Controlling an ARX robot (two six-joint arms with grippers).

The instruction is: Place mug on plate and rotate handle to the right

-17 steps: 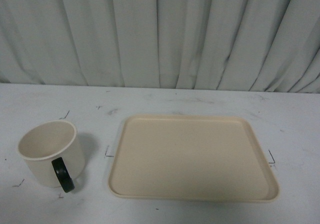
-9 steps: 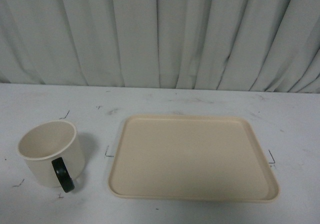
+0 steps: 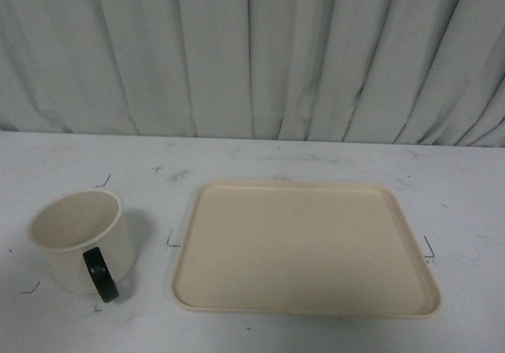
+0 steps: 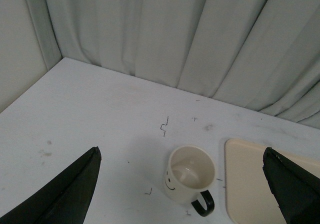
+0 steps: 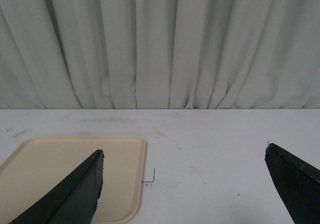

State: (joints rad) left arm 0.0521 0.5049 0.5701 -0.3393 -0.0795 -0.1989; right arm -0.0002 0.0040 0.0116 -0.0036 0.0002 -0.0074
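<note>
The cream-white mug stands upright on the white table, left of the plate. Its black handle points toward the near edge of the table. The beige plate lies flat and bare to the mug's right. No gripper shows in the front view. In the left wrist view the mug with its smiley face and handle sits between the wide-open fingers of my left gripper, well ahead of them, with the plate's rim beside it. My right gripper is open and empty over bare table beside the plate.
A grey-white curtain hangs along the table's far edge. A wall stands at the table's left end. Small black corner marks are drawn on the table around the mug and the plate.
</note>
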